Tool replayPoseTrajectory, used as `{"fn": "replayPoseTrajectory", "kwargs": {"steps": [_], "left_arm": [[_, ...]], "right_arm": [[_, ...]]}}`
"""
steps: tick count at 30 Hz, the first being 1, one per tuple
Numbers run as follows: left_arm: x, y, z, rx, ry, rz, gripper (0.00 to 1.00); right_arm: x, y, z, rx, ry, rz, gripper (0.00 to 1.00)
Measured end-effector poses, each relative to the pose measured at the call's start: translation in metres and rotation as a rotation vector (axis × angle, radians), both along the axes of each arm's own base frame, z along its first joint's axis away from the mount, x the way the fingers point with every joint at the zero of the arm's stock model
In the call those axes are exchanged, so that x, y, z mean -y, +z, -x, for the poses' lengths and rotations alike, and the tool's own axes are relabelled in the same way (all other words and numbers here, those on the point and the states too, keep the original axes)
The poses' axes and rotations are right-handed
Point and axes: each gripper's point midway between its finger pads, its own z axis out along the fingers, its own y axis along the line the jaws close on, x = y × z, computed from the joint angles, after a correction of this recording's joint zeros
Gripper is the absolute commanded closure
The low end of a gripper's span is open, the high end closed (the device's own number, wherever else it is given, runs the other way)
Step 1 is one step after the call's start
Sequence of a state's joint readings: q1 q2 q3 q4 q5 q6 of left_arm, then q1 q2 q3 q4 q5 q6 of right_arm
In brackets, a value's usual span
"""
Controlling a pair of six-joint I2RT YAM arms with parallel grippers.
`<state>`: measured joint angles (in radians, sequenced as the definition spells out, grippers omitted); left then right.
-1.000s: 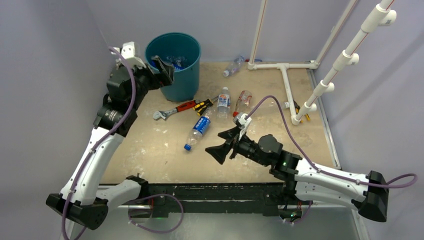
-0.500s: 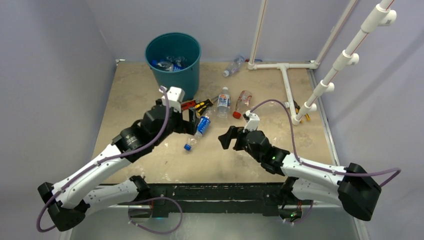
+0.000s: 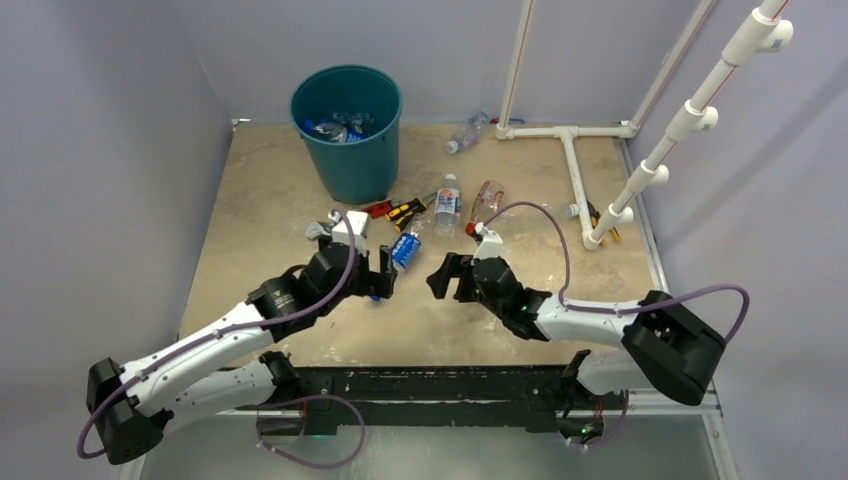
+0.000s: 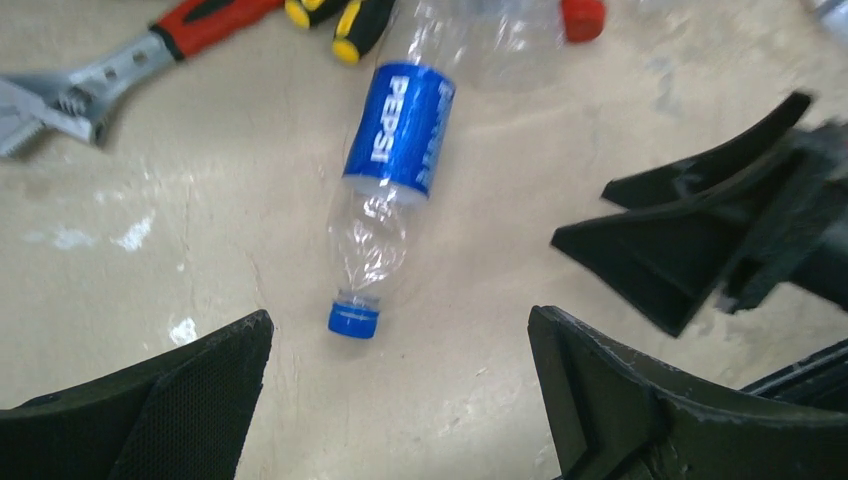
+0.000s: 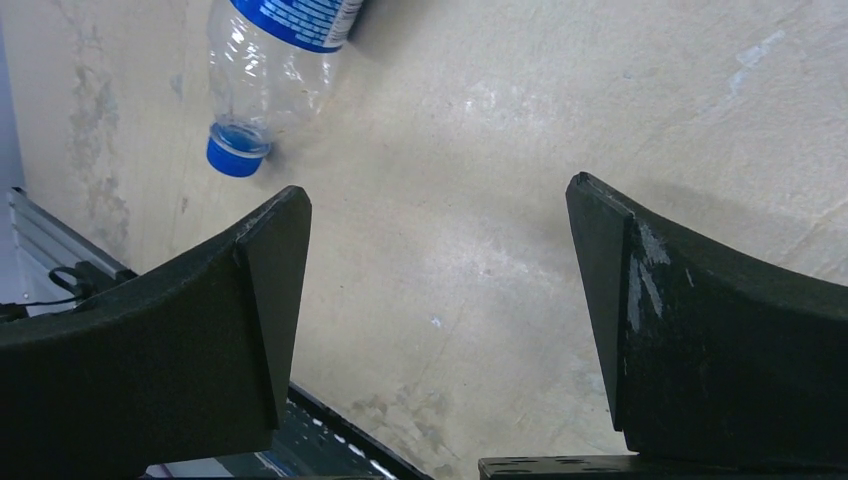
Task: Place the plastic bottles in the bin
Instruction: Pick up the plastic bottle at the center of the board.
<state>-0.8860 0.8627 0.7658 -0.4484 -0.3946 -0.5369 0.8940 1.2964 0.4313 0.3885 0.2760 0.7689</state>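
A clear Pepsi bottle (image 4: 385, 200) with a blue label and blue cap lies on its side mid-table, also seen in the top view (image 3: 404, 248) and the right wrist view (image 5: 280, 60). My left gripper (image 3: 388, 272) hovers over its cap end, jaws open with nothing between them (image 4: 398, 318). My right gripper (image 3: 440, 278) faces it from the right, open and empty (image 5: 437, 190), over bare table. Two more bottles lie behind: a white-capped one (image 3: 447, 205) and a red-capped one (image 3: 485, 205). The teal bin (image 3: 345, 150) at the back holds several bottles.
A red-handled wrench (image 4: 80, 85) and a yellow-black screwdriver (image 3: 405, 210) lie just behind the Pepsi bottle. Another bottle (image 3: 467, 132) rests by the white pipe frame (image 3: 570, 140) at the back right. The table's near edge (image 5: 330, 420) is just below my right gripper.
My left arm has swung from over the bin down to the Pepsi bottle mid-table. My right gripper has moved lower, facing the left one.
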Motion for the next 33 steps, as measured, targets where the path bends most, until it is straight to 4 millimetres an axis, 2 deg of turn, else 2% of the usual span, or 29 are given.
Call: {"fn": "replayPoseTrajectory", "kwargs": {"steps": [3,5,9,12,15,26,33], "left_arm": [[-0.001,-0.045,0.004,-0.080,0.012,-0.052,0.01],[-0.001,-0.070,0.006,-0.134,0.018,-0.092,0.04],[0.003,-0.102,0.005,-0.208,0.029,-0.144,0.10],[0.006,-0.115,0.004,-0.232,0.041,-0.150,0.13],[0.007,-0.124,0.004,-0.244,0.051,-0.151,0.17],[0.004,-0.157,-0.008,-0.291,0.104,-0.175,0.26],[0.004,-0.169,-0.015,-0.307,0.122,-0.173,0.45]], "right_arm": [[-0.005,0.005,-0.003,0.009,0.002,-0.025,0.05],[-0.006,0.016,-0.004,0.030,-0.001,-0.053,0.05],[0.000,0.048,-0.001,0.097,-0.009,-0.128,0.05],[0.010,0.066,0.005,0.139,-0.015,-0.172,0.05],[0.020,0.076,0.011,0.164,-0.020,-0.187,0.05],[0.030,0.085,0.019,0.191,-0.009,-0.186,0.06],[0.034,0.092,0.022,0.205,-0.004,-0.197,0.06]]}}
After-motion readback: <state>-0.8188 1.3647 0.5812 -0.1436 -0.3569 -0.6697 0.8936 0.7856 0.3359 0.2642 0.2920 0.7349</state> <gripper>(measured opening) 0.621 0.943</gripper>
